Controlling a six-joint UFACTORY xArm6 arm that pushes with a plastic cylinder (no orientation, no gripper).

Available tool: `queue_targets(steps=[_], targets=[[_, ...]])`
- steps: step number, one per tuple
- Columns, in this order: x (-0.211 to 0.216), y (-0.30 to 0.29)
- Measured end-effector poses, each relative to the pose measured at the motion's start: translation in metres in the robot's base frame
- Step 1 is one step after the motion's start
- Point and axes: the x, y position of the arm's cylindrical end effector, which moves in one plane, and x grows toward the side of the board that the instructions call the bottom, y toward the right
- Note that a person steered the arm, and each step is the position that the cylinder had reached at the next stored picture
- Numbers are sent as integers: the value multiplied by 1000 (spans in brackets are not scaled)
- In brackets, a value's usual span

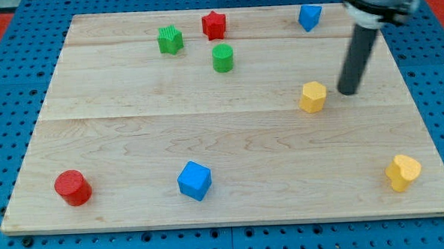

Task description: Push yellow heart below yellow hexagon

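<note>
The yellow heart [402, 172] lies near the board's bottom right corner. The yellow hexagon [312, 96] sits right of the board's middle. My tip [348, 91] rests on the board just to the right of the yellow hexagon, a small gap apart from it. The tip is well above and to the left of the yellow heart. The dark rod rises from the tip toward the view's top right.
A blue cube [194, 180] and a red cylinder [73, 187] lie near the bottom edge. A green star [170, 40], a red star [214, 24] and a green cylinder [222, 58] cluster at the top. A blue block [310, 16] sits at the top right.
</note>
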Motion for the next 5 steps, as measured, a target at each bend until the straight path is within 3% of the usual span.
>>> queue_targets(steps=[1,2,3,4,5], targets=[[32,-29],[9,-87],[15,-90],[21,5],[29,64]])
